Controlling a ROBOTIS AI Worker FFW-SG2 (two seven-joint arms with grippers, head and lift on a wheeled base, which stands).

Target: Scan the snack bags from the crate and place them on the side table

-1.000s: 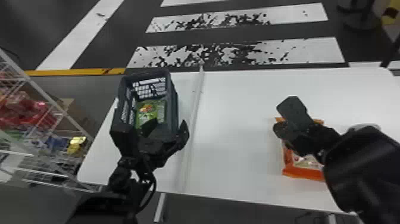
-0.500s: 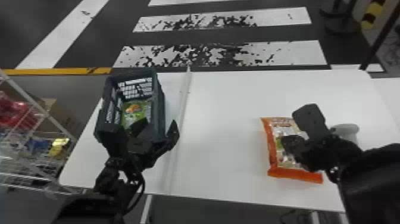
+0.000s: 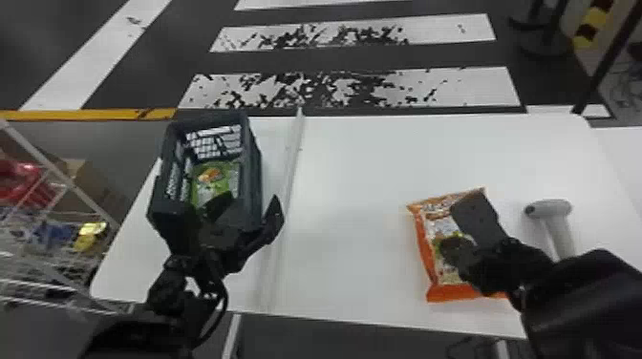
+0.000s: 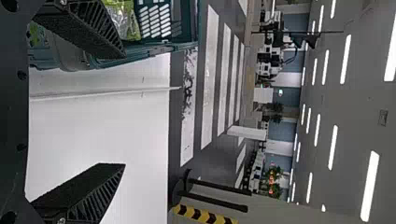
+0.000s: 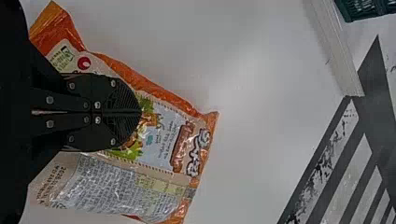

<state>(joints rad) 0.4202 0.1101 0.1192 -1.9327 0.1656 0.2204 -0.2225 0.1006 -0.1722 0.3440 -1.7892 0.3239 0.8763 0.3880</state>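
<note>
The dark crate (image 3: 255,191) stands at the table's left, a green snack bag (image 3: 216,177) inside. My left gripper (image 3: 248,204) is open at the crate's near right corner, one finger overlapping the crate and the other outside it. In the left wrist view my left gripper (image 4: 123,110) has nothing between its fingers; the crate (image 4: 180,45) is beside one. On the right, an orange snack bag (image 3: 424,238) lies flat under my right gripper (image 3: 461,227). In the right wrist view my right gripper (image 5: 140,112) is shut, pads together above the orange bag (image 5: 163,135).
A grey-white handheld scanner (image 3: 549,210) stands right of the orange bag, near my right forearm. A pale raised strip (image 3: 286,191) runs across the white table (image 3: 363,191) beside the crate. A wire rack with colourful packages (image 3: 52,234) stands at the left.
The head view has shifted, moving the scene leftward. My right gripper has moved rightward across the orange bag and then nearer the robot, uncovering more of the bag and the scanner.
</note>
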